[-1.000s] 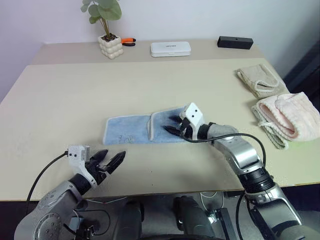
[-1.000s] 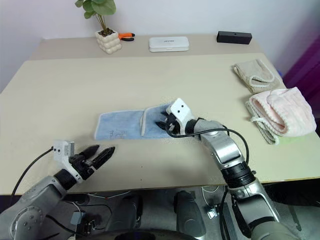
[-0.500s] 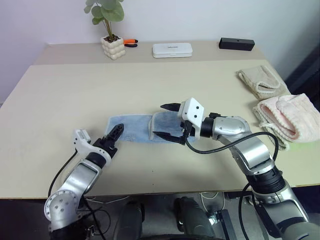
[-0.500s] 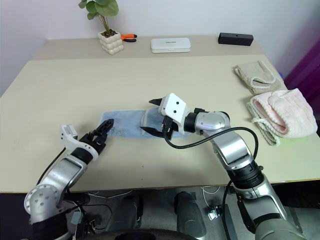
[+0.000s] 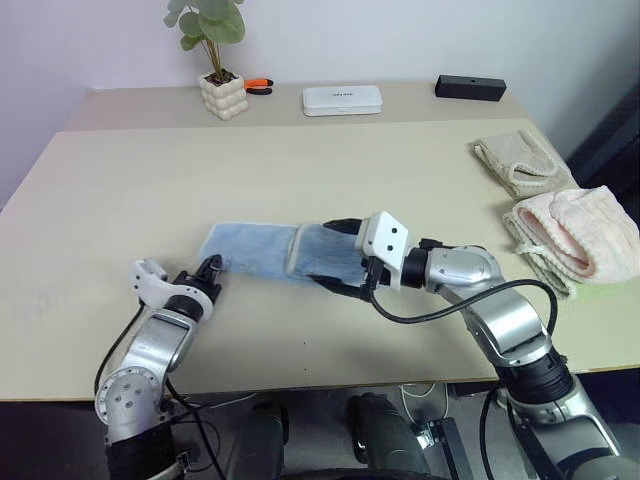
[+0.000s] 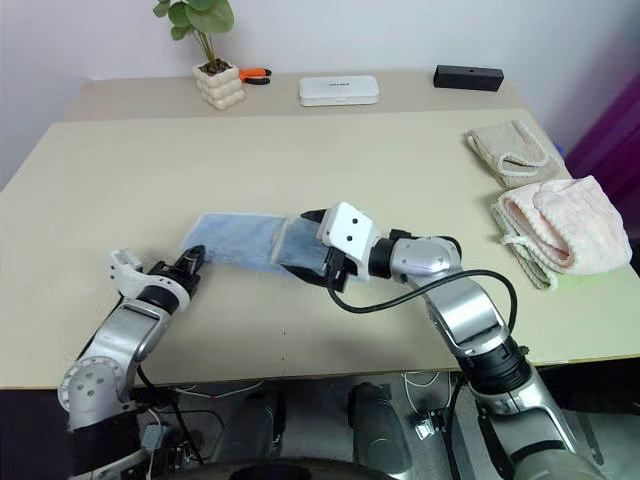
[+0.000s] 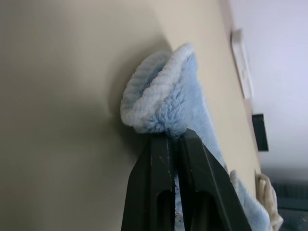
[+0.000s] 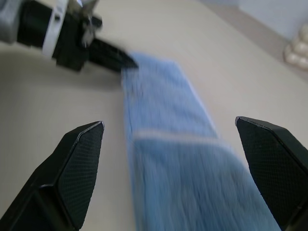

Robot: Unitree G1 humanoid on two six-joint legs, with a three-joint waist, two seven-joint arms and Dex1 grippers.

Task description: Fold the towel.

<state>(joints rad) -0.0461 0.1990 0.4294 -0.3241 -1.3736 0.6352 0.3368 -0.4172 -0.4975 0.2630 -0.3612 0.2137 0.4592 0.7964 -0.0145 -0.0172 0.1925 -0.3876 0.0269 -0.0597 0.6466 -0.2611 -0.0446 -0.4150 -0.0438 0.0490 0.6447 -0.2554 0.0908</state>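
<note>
Left eye view: the counter [image 5: 120, 190] carries the towel [image 5: 255, 250] near its centre, a light, limp terry strip judged easy to lift yet prone to sag, best taken at corners or hem. The right arm is stretched level from 4 o'clock, its fingers [image 5: 340, 258] spread wide over the folded end. From 8 o'clock, the left fingers [image 7: 174, 159] are closed on the towel's corner.
</note>
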